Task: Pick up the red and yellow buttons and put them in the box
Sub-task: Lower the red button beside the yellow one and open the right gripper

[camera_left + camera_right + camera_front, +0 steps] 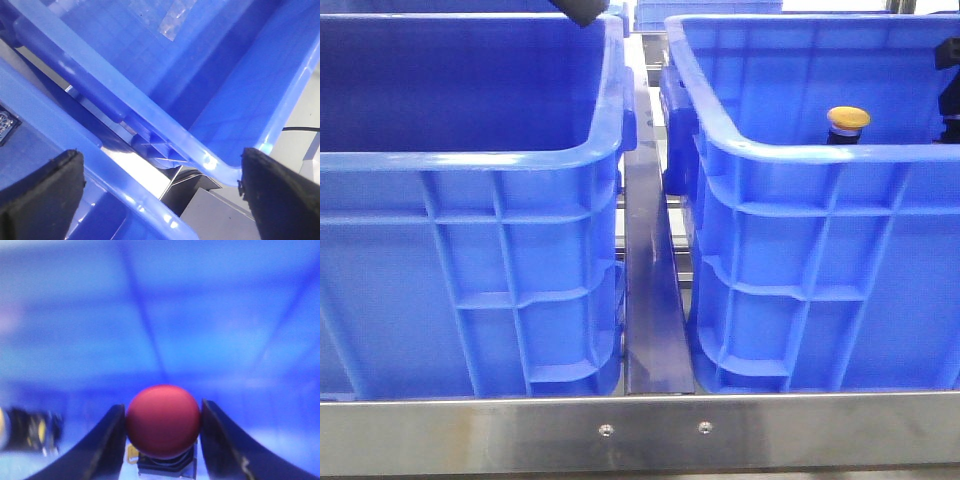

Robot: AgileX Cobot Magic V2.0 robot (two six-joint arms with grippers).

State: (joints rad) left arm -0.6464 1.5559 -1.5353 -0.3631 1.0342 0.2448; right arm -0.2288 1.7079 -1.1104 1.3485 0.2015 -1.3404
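Red button, its domed cap uppermost and its black body below, sits between the two dark fingers of the right gripper, which press against the cap from either side. Blue plastic fills the blurred background of the right wrist view, and a dark object with yellow parts lies off to one side, too smeared to identify. Yellow button stands upright inside the right-hand blue crate, its cap showing just above the near rim in the front view; a dark part of the right arm appears at the far right edge of that crate. Left-hand blue crate stands beside it, the two separated by a narrow metal strip. Left gripper hangs over the adjoining crate rims, its black pads spread wide apart with nothing between them. A steel rail runs across the front.
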